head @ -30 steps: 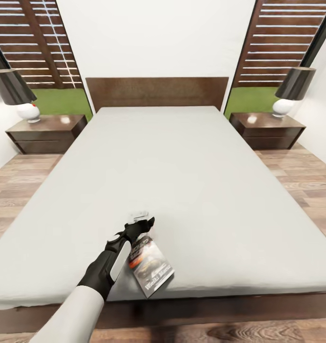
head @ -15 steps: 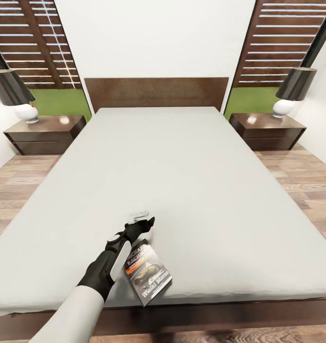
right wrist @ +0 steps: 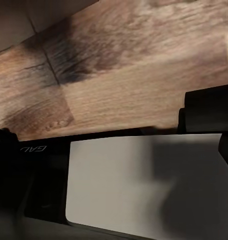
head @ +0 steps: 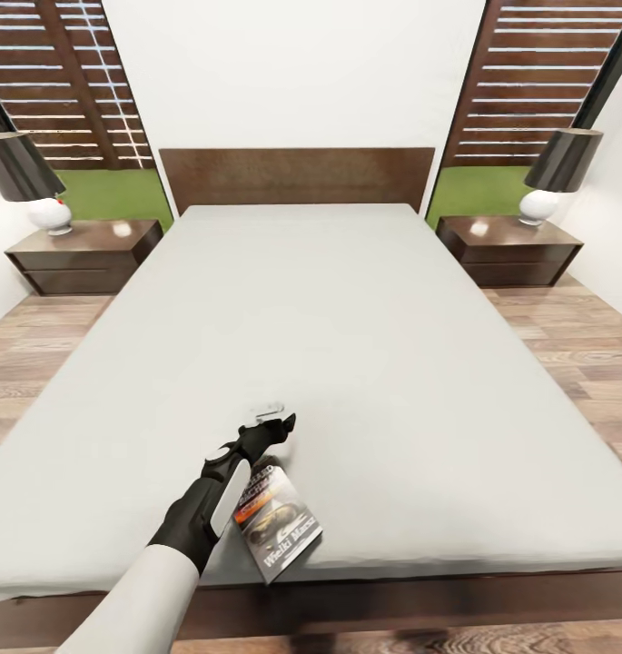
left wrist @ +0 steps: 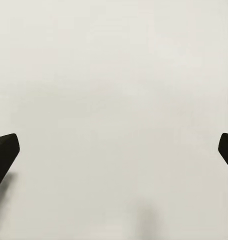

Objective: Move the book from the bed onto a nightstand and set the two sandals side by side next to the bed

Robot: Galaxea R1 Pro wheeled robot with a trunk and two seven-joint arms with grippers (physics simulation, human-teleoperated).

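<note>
Head view: bed (head: pixel 347 345), wide, pale grey, smooth and flat, on a dark wood frame with a plain flat headboard (head: pixel 297 177). Book (head: pixel 279 522), thin, glossy dark cover with an orange band and white lettering, tilted near the foot edge of the mattress, just beside the left arm. Left gripper (head: pixel 272 421), black, stretched over the mattress just past the book. Nightstand (head: pixel 83 254) at the bed's left and another nightstand (head: pixel 510 247) at its right, both dark, glossy-topped, with drawers; on each a lamp (head: pixel 24 177) with a round white base and a dark conical shade. Floor (head: pixel 565 336) of grey-brown planks.

Left wrist view: two black fingertips (left wrist: pixel 4 155) set wide apart, nothing between but plain pale mattress.

Right wrist view: grained wood planks (right wrist: pixel 119 75) and dark robot parts; cannot tell the right gripper's state.
</note>
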